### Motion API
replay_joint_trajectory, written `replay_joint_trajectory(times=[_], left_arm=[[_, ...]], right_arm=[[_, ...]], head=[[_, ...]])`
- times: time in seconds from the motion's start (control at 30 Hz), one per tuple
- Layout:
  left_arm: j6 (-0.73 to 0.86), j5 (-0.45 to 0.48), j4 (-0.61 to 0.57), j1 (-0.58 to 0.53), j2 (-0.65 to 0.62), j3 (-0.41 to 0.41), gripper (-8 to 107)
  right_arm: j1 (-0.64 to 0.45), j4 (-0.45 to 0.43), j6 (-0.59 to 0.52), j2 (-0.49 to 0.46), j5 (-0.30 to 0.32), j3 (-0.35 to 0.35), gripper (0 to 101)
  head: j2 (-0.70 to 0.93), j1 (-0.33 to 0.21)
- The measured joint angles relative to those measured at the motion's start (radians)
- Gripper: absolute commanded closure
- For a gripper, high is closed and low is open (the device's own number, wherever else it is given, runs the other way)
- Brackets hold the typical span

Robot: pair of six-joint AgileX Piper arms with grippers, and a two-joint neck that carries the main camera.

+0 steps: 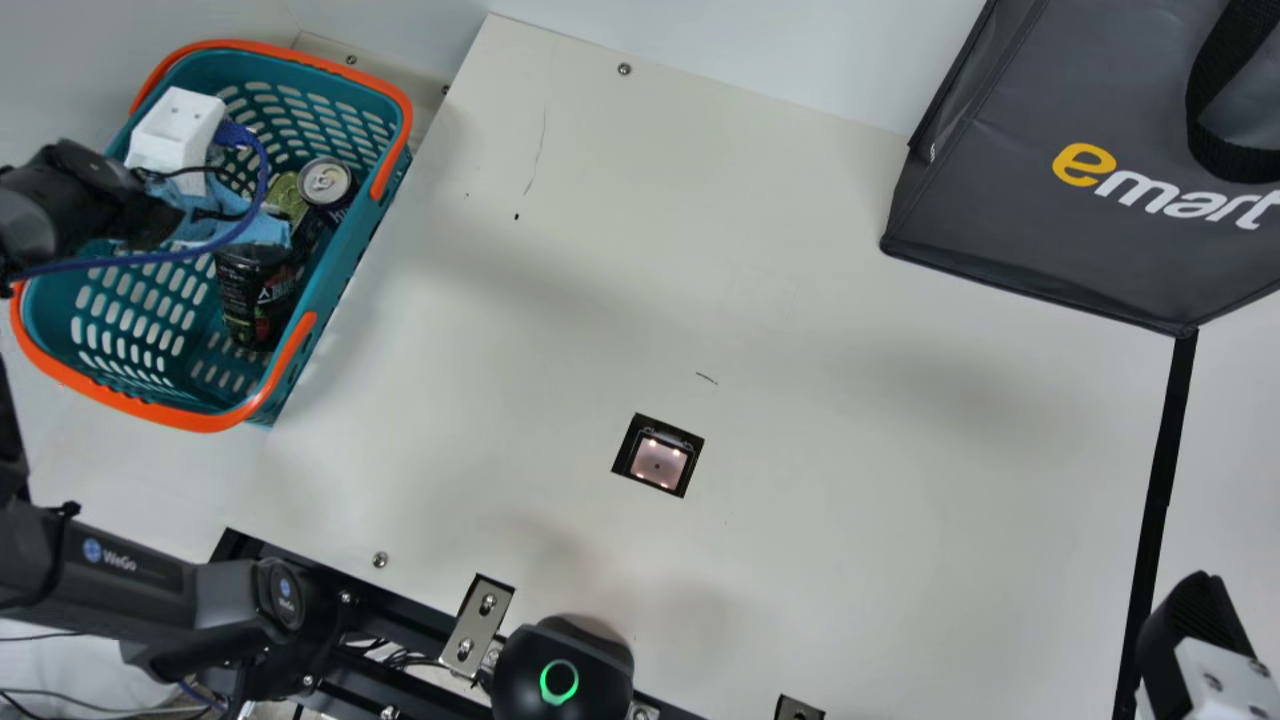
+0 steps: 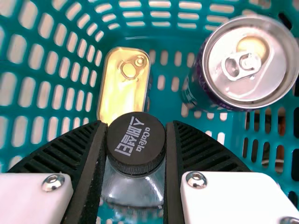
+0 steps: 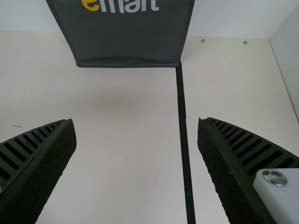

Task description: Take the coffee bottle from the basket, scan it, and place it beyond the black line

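Two ribbed fingers of left pincer [image 2: 136, 125] closed snug around coffee bottle [image 2: 133, 189] near its black cap [image 2: 135, 142] — top grip, likely chosen to lift it upright past can [image 2: 252, 60] and tin [image 2: 124, 84]. Bottle inside basket [image 1: 342, 268], unscanned. Right pincer [image 3: 136, 122] spread wide, holding nothing, near black line [image 3: 183, 135] — probably parked clear of scanner [image 1: 658, 462] on counter [image 1: 800, 520].
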Motion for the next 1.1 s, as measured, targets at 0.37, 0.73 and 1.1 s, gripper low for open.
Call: replay_joint_trajectory(times=[0.37,0.73,1.1], left_arm=[[-0.031,0.068,-0.009,0.028,-0.100,-0.010,89],[-0.096,0.146,-0.002,0.052,-0.196,-0.035,89],[-0.174,0.220,0.013,0.052,-0.282,-0.071,89]], right_arm=[[0.000,0.000,0.000,0.000,0.000,0.000,10],[0.000,0.000,0.000,0.000,0.000,0.000,10],[0.000,0.000,0.000,0.000,0.000,0.000,10]], head=[[0.000,0.000],[0.000,0.000],[0.000,0.000]])
